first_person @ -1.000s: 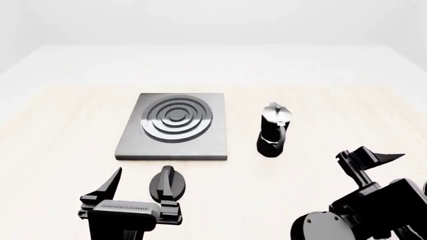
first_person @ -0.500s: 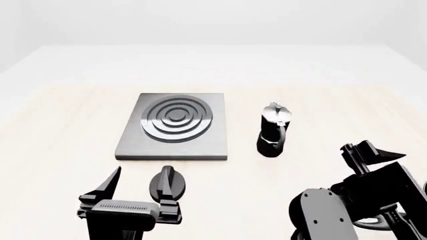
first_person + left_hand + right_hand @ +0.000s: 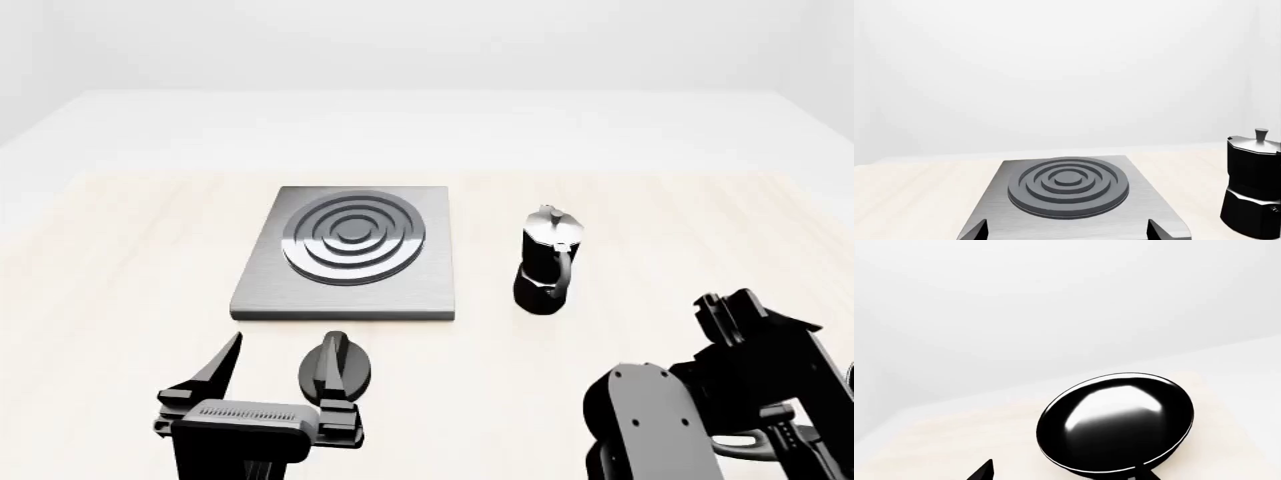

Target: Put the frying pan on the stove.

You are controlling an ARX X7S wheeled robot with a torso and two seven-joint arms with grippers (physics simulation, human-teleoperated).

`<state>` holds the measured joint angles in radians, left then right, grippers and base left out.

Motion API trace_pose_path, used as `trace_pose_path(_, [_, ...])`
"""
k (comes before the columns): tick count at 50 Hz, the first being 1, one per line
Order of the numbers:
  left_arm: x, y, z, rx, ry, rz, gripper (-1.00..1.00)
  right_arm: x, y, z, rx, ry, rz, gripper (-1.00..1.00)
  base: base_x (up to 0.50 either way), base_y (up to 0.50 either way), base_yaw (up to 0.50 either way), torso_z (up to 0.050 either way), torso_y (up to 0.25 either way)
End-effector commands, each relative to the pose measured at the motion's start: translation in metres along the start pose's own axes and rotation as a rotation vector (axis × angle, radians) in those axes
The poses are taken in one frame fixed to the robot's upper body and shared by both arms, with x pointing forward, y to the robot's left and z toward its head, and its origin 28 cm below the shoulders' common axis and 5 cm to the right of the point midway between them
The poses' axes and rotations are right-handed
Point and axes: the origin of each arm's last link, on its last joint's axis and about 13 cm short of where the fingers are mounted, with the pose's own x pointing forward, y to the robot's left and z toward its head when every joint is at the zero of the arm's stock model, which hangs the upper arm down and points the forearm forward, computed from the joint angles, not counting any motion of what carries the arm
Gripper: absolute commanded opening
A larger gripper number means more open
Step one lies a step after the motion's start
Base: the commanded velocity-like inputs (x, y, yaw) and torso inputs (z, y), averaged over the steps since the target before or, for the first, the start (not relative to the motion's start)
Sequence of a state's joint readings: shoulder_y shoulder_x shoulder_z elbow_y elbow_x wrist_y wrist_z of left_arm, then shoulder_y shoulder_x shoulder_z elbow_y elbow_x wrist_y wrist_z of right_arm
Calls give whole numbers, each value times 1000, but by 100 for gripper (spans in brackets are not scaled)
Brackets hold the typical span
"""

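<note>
The frying pan (image 3: 1115, 422), glossy black with a pale shine inside, lies on the light table just ahead of my right gripper (image 3: 1064, 475). The gripper is open and holds nothing, and the pan's near rim sits close to one fingertip. Only a sliver of the pan shows at the right edge of the head view, where my right gripper (image 3: 745, 310) is low at the right. The stove (image 3: 350, 255), a grey plate with dark rings, lies left of centre. My left gripper (image 3: 278, 385) is open and empty, just in front of the stove (image 3: 1067, 187).
A black-and-silver moka pot (image 3: 547, 262) stands right of the stove and also shows in the left wrist view (image 3: 1253, 187). A small black knob (image 3: 336, 365) lies on the table in front of the stove, beside my left gripper's fingers. The table ends in white beyond the stove.
My right arm has swung and turned, its gripper dropping a little lower and to the right. The left arm, stove, moka pot and knob have not moved.
</note>
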<state>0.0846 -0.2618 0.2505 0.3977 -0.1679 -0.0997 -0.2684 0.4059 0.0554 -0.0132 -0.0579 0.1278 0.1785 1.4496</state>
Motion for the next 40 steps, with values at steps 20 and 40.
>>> trace_pose_path(20, [-1, 0, 0, -2, -1, -2, 100, 8, 13, -18, -54, 59, -66, 100, 0, 0, 0, 0, 0])
trace_pose_path(40, [0, -1, 1, -4, -2, -4, 100, 19, 12, -29, -110, 72, -82, 100, 0, 0, 0, 0, 0])
